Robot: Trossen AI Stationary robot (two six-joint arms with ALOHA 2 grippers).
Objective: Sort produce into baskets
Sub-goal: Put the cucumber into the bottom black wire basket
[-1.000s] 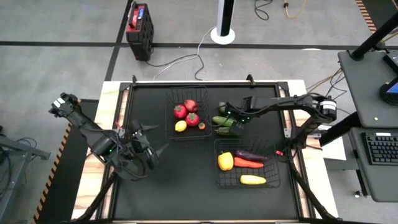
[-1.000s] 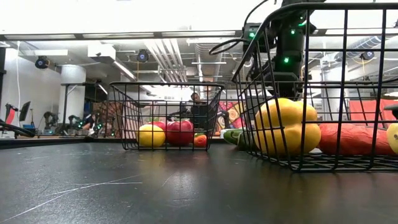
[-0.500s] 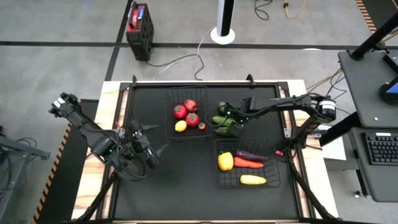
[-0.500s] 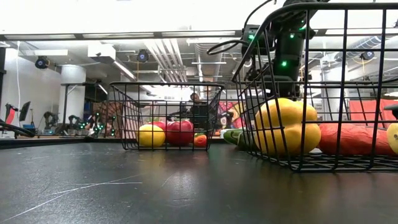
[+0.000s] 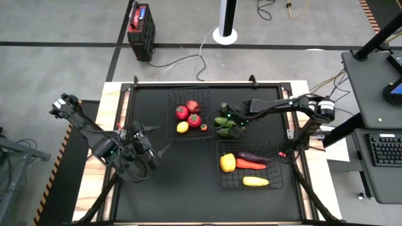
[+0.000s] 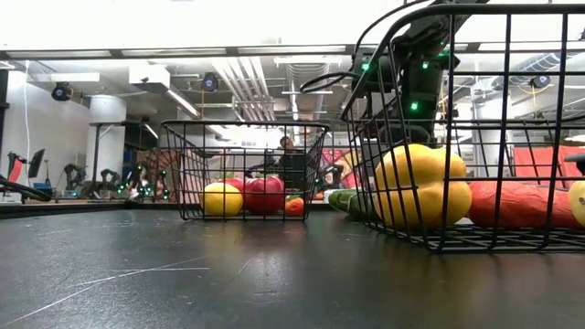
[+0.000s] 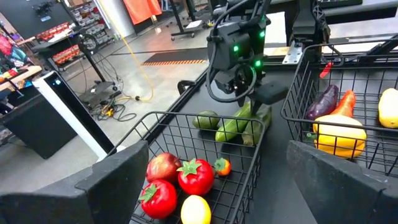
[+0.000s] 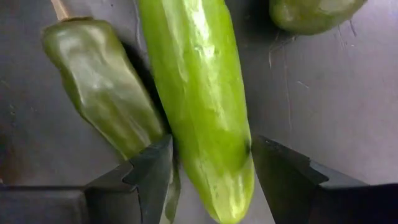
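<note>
Baskets: two (image 5: 190, 117) (image 5: 247, 164)
Far basket: five pieces
Near basket: four pieces
Desk (image 5: 188, 182): three green pieces
Right gripper (image 8: 208, 168): spread astride cucumber (image 8: 199, 93)
Left gripper (image 5: 164, 149): spread, empty

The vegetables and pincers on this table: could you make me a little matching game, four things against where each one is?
Things:
1. cucumber
2. yellow pepper
3. lemon
4. left pincer

Places:
A. in the basket with the red tomatoes
B. between the right pincer's fingers, on the mat
C. open over bare mat, away from both baskets
D. in the basket with the purple eggplant

Pairs: 1-B, 2-D, 3-A, 4-C
</note>
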